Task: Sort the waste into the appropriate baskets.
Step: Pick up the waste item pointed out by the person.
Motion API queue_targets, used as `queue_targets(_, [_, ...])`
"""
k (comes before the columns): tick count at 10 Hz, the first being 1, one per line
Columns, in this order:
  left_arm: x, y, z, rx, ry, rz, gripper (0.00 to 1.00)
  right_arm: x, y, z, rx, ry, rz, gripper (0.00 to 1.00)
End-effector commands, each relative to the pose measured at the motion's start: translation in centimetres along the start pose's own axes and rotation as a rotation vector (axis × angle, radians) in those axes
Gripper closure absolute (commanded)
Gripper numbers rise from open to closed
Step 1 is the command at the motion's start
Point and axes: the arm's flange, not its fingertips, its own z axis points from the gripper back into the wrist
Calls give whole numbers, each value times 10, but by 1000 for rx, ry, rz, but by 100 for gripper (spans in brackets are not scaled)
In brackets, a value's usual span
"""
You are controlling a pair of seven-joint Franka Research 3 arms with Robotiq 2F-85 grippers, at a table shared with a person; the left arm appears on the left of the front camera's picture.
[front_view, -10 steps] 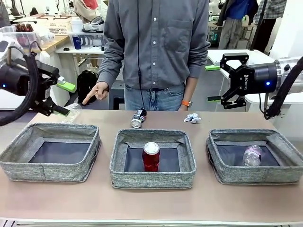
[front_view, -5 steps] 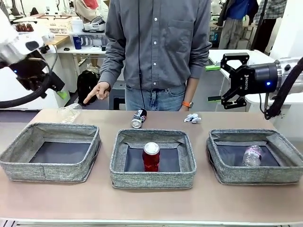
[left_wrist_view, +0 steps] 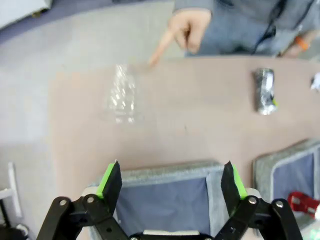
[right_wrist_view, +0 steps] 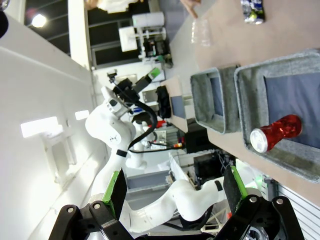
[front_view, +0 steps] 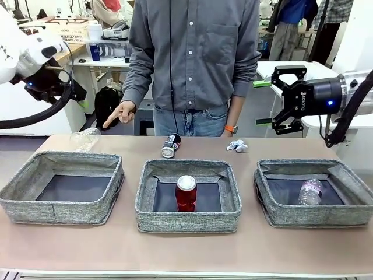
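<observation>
The clear plastic cup [left_wrist_view: 122,95] looks faint, blurred.

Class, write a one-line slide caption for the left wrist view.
Open left gripper hovers above a grey basket while a person's hand points toward the clear plastic cup lying beyond it.

Soda can [front_view: 186,192] in the middle basket [front_view: 187,223], bottle [front_view: 310,191] in the right basket [front_view: 317,217]; cup [front_view: 85,139], crushed can [front_view: 170,146], paper wad [front_view: 236,145] behind them.
</observation>
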Motion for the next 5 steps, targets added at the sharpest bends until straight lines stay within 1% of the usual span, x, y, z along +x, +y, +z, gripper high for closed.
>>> queue_targets(1, [-1, 8, 7, -7, 46, -46, 0, -1, 3, 0, -12, -4, -15, 0])
queue_targets(2, [0, 0, 0, 0, 0, 0, 0, -1, 3, 0, -12, -4, -15, 0])
queue_targets(3, [21, 14, -27, -133, 218, -99, 0, -1, 3, 0, -12, -4, -15, 0])
queue_targets(4, [40, 27, -54, -133, 259, -118, 0, -1, 3, 0, -12, -4, -15, 0])
queue_targets(5, [57, 39, -80, -166, 308, -139, 0, -1, 3, 0, -12, -4, -15, 0])
